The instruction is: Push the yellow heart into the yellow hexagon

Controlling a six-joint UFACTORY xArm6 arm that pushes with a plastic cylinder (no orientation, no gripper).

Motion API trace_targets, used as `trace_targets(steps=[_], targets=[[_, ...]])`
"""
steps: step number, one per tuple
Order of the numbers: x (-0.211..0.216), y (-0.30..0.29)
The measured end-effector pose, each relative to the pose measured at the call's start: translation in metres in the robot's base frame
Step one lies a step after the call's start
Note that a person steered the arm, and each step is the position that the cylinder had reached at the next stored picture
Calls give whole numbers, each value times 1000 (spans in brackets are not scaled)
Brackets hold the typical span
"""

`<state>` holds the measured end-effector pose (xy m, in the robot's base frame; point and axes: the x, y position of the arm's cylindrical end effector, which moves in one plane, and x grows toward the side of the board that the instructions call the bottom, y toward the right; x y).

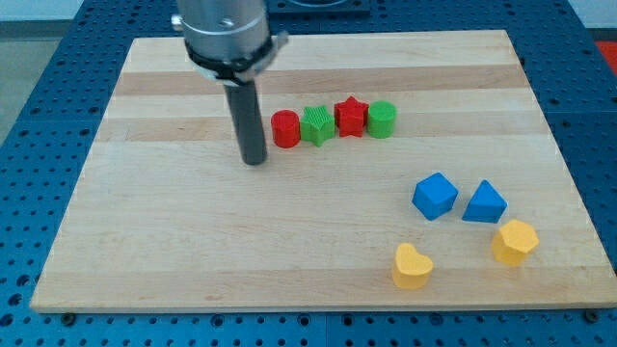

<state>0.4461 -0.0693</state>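
Note:
The yellow heart [412, 266] lies near the view's bottom, right of centre. The yellow hexagon [515, 241] lies to its right, slightly higher, with a gap between them. My tip [254, 160] rests on the board left of centre, just left of the red cylinder [285, 128], far up and left of both yellow blocks.
A row runs rightward from the red cylinder: green star [317, 124], red star [351, 117], green cylinder [382, 119]. A blue cube [435, 196] and a blue triangular block [484, 202] sit above the yellow blocks. The wooden board [145, 241] lies on a blue perforated table.

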Motion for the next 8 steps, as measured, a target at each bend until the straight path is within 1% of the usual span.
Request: trace_targets(steps=[2,3,5,6,7,8], targets=[[0,104],[21,140],[78,172],[76,169],[72,139],[103,78]])
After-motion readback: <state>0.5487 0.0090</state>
